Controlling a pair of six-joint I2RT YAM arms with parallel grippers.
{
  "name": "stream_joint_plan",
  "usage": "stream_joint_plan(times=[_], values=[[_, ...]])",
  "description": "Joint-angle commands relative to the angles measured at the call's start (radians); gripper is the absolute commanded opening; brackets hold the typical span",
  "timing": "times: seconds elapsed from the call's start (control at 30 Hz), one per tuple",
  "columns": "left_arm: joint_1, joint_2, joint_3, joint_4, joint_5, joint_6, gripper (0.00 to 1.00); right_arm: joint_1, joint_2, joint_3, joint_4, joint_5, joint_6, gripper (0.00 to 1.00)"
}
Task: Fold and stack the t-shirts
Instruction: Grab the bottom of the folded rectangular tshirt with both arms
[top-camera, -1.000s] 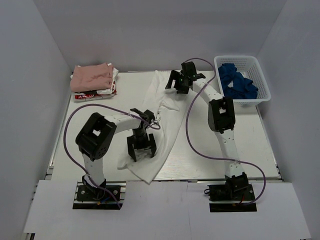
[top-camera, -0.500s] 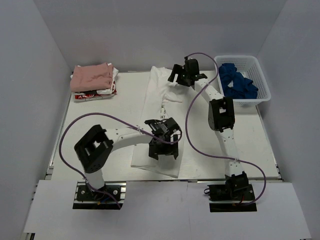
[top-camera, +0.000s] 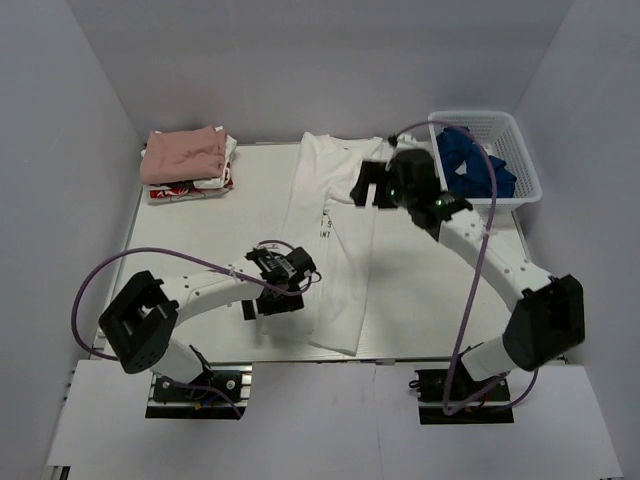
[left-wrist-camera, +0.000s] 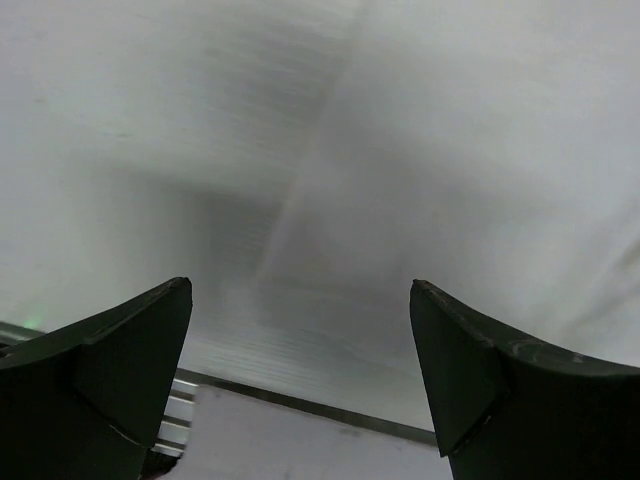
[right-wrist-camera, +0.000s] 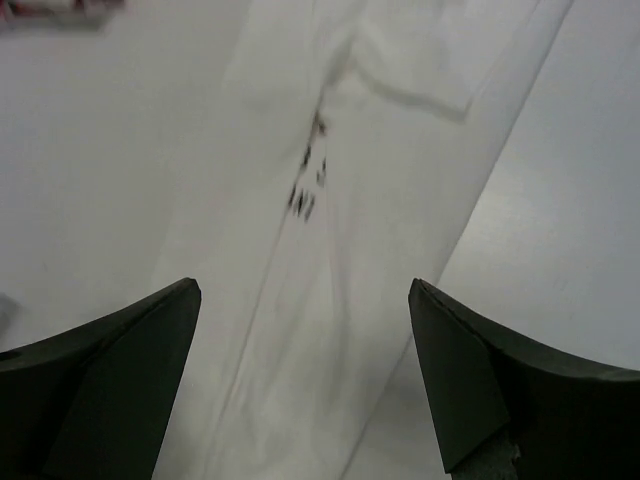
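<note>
The right gripper was lifted off the white t-shirt (top-camera: 340, 270), now lying as 1 long strip on the table (top-camera: 200, 240). Left gripper (top-camera: 272, 303) and right gripper (top-camera: 372, 188) jaws: spread, empty. Hem should be gripped squarely for folding.

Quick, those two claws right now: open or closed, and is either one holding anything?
The left claw is open, holding nothing.
The right claw is open, empty, above the white t-shirt.
</note>
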Motion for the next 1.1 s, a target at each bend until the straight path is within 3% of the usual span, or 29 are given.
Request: stream_joint_plan(times=[0.0,0.2,0.4,0.53,0.73,0.87,1.07], values=[[0.059,-0.114,-0.053,-0.024,-0.071,-0.051,1.0,0.086,-0.068,-0.238,-0.14,-0.002,0.038,0.9],[0.148,-0.335,-0.262,0.164,-0.002,0.033,1.0,0.279,-0.163,-0.41,-0.21,-0.077,0.17,0.9],[0.164,-0.338,-0.34,0.217,0.099,0.067,1.0,0.509,-0.119,-0.421,-0.31,-0.046,0.183,0.9],[0.164,-0.347,-0.408,0.306,0.203,0.083,0.98,0.596,-0.094,-0.424,-0.338,0.016,0.22,0.9],[0.164,-0.404,-0.471,0.35,0.292,0.083,0.82,0.754,-0.094,-0.441,-0.361,0.089,0.214,0.9],[0.164,-0.415,-0.497,0.399,0.325,0.107,0.66,0.819,-0.05,-0.436,-0.379,0.159,0.188,0.9],[0.164,-0.369,-0.497,0.41,0.362,0.116,0.28,0.856,0.011,-0.45,-0.355,0.236,0.167,0.89]])
